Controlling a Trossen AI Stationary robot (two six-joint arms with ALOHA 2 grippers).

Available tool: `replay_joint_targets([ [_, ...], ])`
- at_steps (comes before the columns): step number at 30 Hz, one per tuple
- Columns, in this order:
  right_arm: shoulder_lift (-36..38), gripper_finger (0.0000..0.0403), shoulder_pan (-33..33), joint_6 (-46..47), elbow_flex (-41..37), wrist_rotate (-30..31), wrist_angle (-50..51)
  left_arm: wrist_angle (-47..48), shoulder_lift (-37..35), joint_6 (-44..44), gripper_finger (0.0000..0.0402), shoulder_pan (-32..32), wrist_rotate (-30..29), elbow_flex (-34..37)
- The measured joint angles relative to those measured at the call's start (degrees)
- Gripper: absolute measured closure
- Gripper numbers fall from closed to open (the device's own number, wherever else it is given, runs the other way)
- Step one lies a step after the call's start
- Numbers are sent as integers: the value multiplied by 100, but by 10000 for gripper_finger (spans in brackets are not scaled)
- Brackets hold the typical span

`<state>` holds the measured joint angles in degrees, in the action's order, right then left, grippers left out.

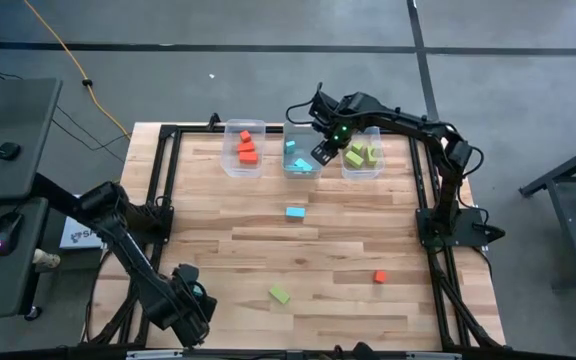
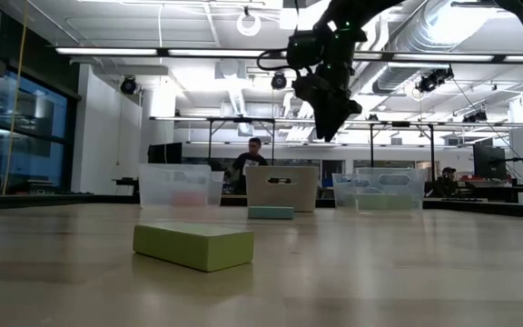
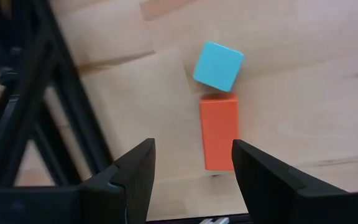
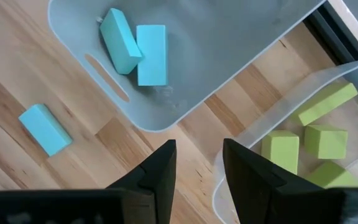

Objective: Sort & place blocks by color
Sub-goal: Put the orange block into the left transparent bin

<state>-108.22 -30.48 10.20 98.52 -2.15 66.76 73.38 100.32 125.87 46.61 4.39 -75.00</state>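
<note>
Blocks point(image 4: 135, 46) lie in bins just beyond the empty, slightly parted right gripper point(image 4: 199, 171).

I see even, bright light from ceiling strips point(image 2: 198, 51) in the low view. The near green block point(image 2: 193, 245) is soft; blocks cast faint shadows on the table point(image 1: 348, 240).

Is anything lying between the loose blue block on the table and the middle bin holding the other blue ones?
Nothing visible. The blue block lies on bare wood just in front of the middle bin, and the right hand hangs above the bins, empty.
</note>
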Motion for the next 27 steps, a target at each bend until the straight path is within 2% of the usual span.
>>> replay_joint_targets([
  [8,0,279,92,22,0,0,0,-1154,-138,10,211,0,35,590],
  [27,0,279,103,26,0,0,-13,-2262,-138,307,211,0,128,1325],
])
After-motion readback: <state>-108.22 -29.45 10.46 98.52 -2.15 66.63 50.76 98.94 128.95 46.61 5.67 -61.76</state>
